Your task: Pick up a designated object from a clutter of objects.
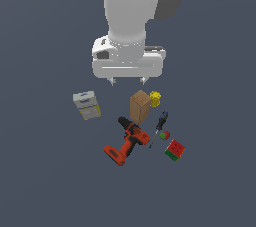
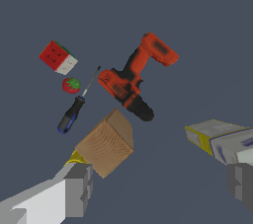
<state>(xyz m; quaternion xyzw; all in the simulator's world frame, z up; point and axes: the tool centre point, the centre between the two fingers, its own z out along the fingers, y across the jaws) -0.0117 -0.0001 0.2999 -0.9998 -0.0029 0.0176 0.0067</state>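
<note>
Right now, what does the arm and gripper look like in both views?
The arm is a glossy white rounded column with a dark grey cap on one side. Below it sits a wide white hand block with dark recesses. The gripper ends in two short light-grey fingertips. In the wrist view the fingers are blocky and grey, on a white mount. No cables or markings are visible.

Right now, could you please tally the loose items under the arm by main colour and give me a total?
Red or orange: 3 – strawberry, cube, drill
Tan: 1 – wooden box
Yellow: 1 – round piece
Grey and yellow: 1 – flat box
Blue-handled: 1 – screwdriver
Total: 7
</note>
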